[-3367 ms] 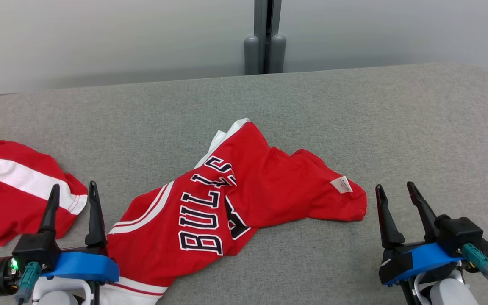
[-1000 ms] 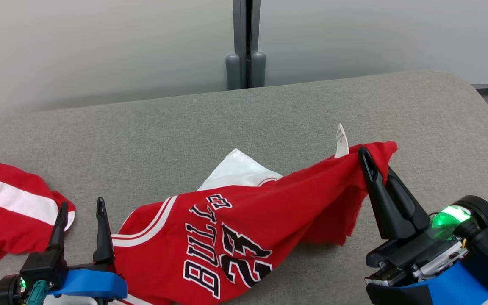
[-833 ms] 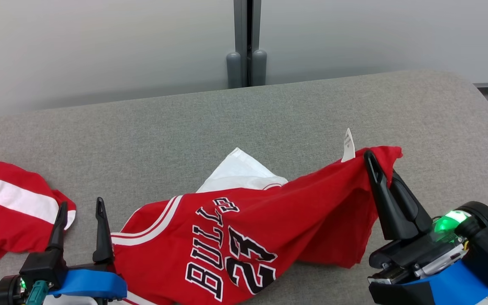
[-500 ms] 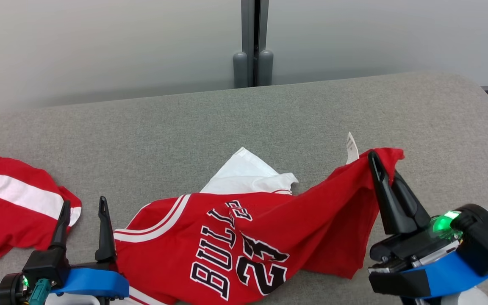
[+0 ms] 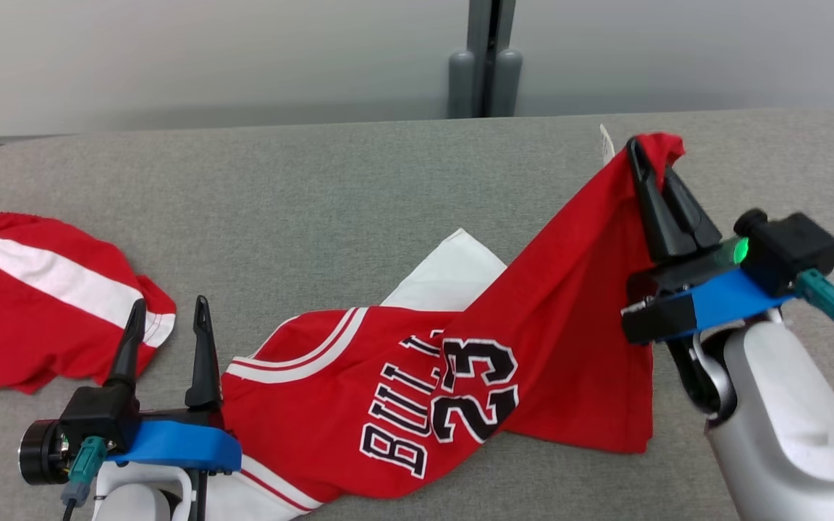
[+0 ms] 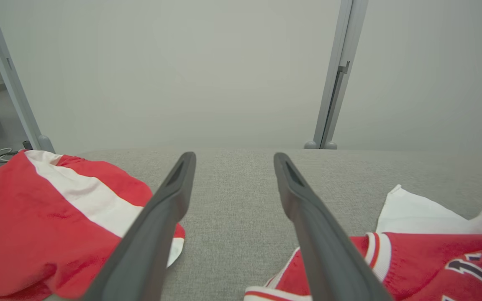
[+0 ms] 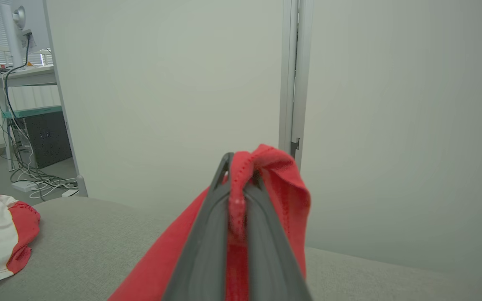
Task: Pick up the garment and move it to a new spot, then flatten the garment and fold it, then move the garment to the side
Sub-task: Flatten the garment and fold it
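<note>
The left tool (image 5: 170,302) stands released at the tabletop's (image 5: 316,188) front left, beside the jersey (image 5: 417,376) sprawled front-centre. The right tool (image 5: 649,155) clenches its raised corner near the far right edge. Lifting higher before carrying should free the dragging cloth.

Soft, bright, diffuse indoor light lies evenly over the red jersey (image 5: 547,289), and the shadows under its lifted cloth are faint. Behind the jersey the wall (image 5: 243,58) darkens toward its base. In the left wrist view the fingers (image 6: 149,234) of the left gripper (image 6: 232,159) blur near the lens, and the post (image 6: 337,75) behind the jersey leans with wide-angle distortion.
</note>
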Motion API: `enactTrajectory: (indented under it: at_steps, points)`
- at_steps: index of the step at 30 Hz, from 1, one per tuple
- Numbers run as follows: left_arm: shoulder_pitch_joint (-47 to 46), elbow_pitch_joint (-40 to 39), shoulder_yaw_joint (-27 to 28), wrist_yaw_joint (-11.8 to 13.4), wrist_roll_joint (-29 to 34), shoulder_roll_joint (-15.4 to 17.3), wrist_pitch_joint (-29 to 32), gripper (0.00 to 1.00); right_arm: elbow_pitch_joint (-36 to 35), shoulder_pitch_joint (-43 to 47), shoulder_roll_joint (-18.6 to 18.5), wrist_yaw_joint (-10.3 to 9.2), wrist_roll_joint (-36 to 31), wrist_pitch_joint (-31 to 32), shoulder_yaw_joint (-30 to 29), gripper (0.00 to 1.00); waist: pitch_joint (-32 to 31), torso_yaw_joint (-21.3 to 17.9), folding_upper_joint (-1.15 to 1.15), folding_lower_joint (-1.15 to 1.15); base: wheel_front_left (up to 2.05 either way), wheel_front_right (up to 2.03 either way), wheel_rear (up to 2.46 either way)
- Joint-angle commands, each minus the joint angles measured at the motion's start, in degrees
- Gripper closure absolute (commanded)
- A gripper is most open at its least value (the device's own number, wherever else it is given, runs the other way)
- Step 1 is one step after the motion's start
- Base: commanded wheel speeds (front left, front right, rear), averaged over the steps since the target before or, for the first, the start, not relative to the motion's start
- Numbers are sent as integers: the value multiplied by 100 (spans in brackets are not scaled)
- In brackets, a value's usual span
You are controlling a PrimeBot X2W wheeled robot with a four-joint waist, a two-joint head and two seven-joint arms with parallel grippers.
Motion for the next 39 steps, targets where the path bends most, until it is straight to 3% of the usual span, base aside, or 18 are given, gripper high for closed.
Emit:
enactTrajectory:
  at_steps: [1, 11, 23, 24, 25, 26, 32, 39]
  points:
    - [-138, 29, -33, -31, -39, 0, -29, 0, 242, -315, -66, 0, -43, -58, 0, 100, 142, 167, 0, -1, 0, 0, 0]
    - [-497, 134, -393, 12, -225, -22, -28, 0, 2215, -2024, -395, 0, -359, -127, 21, 100, 552, 747, 0, -1, 0, 0, 0]
    - [-784, 93, -711, 131, -450, -21, -29, 0, 3845, -3277, -539, 0, -983, -128, -557, 100, 953, 1120, 0, -1, 0, 0, 0]
    - [-796, 93, -737, 145, -471, -23, -29, 0, 3991, -3355, -527, 0, -1015, -128, -577, 72, 974, 1133, 0, -1, 0, 0, 0]
    - [-800, 94, -759, 158, -485, -24, -29, 0, 4115, -3418, -518, 0, -1053, -128, -582, 52, 990, 1143, 0, -1, 0, 0, 0]
    - [-803, 93, -774, 169, -489, -23, -29, 0, 4195, -3474, -505, 0, -1086, -129, -605, 3, 1003, 1147, 0, -1, 0, 0, 0]
    - [-820, 123, -732, 207, -481, -22, -29, 0, 4182, -3251, -401, 0, -1054, -129, -693, 0, 990, 1056, 0, -1, 0, 0, 0]
    - [-546, 105, -415, 169, -294, 2, -29, 0, 3520, -2589, -435, 0, -721, -129, -801, 0, 700, 753, 0, -1, 0, 0, 0]
